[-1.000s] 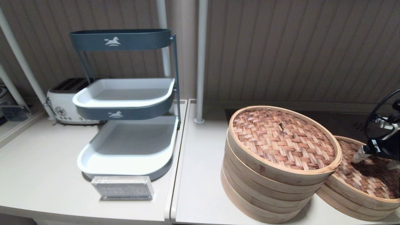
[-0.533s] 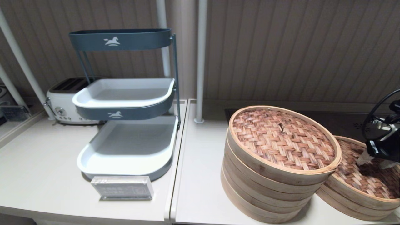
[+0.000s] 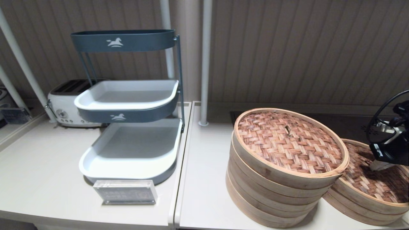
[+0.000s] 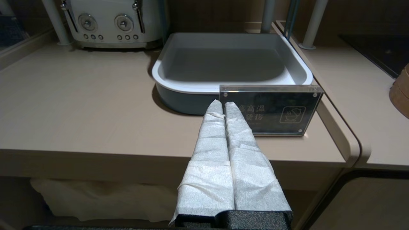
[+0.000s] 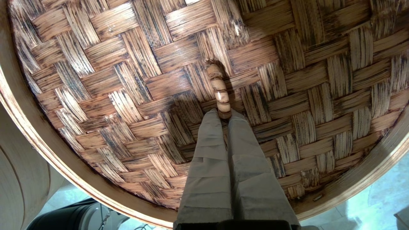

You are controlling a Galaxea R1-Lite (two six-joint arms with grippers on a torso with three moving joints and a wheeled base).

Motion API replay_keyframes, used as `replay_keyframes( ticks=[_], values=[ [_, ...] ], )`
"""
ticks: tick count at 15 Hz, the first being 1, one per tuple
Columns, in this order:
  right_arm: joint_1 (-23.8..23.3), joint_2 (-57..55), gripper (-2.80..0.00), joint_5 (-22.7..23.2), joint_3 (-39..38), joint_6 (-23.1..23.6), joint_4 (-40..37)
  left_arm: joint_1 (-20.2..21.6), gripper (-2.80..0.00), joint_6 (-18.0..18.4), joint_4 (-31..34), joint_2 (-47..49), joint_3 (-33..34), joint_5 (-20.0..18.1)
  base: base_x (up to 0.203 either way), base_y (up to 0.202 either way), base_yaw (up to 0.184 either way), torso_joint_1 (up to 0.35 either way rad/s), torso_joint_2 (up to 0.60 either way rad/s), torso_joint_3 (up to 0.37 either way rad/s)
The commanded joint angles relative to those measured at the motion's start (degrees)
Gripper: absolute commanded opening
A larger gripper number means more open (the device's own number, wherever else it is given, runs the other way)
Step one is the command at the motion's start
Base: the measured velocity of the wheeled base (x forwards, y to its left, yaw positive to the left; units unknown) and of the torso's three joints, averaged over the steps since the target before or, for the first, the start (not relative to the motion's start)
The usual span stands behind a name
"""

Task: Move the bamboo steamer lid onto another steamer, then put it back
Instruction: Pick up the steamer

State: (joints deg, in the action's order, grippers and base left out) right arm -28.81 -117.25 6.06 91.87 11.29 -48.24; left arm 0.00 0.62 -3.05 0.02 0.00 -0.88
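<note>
Lid [image 3: 377, 179], woven and reddish-brown with a pale band rim, lay on the low steamer [image 3: 361, 204] at the right end of the bench [image 3: 204, 191], partly cut off by the edge of the head view. Right gripper [image 5: 223, 116] stood over the lid's middle, its taped fingers [image 5: 211, 159] closed with their tips pinching the near end of the small centre loop [image 5: 219, 92]; the rest of the loop lay just ahead of the tips. In the head view the same gripper [image 3: 380, 165] hung low over the lid at the far right. Tall steamer [image 3: 274, 198], a stack of pale bamboo tiers just left of the low one and touching it or nearly so, carried a second, near-identical lid [image 3: 289, 143] of its own. Left gripper [image 4: 222, 107] was parked above the bench's front edge, fingers together and empty, facing a clear acrylic sign [image 4: 271, 110] and the grey tray rack [image 3: 127, 147]; a toaster [image 3: 65, 102] stood behind.

Judged from this layout, the task had not begun in earnest: the lid was unlifted, though grasped by the near end of its loop. Remaining steps appeared to be lifting, carrying the lid onto the tall steamer, and returning it to the low one.
</note>
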Motion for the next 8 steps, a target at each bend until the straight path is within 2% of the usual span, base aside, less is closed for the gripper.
replay_keyframes(
  ticks=[1,8],
  values=[
    [0.2,0.3,-2.8,0.1,0.1,0.0,-0.3,0.0,-2.8,0.0,0.0,0.0,1.6,0.0,0.0,0.0,0.0,0.0,0.0,0.0],
    [0.2,4.0,-2.8,0.1,1.4,0.0,-0.3,0.0,-2.8,0.0,0.0,0.0,1.6,0.0,0.0,0.0,0.0,0.0,0.0,0.0]
  ],
)
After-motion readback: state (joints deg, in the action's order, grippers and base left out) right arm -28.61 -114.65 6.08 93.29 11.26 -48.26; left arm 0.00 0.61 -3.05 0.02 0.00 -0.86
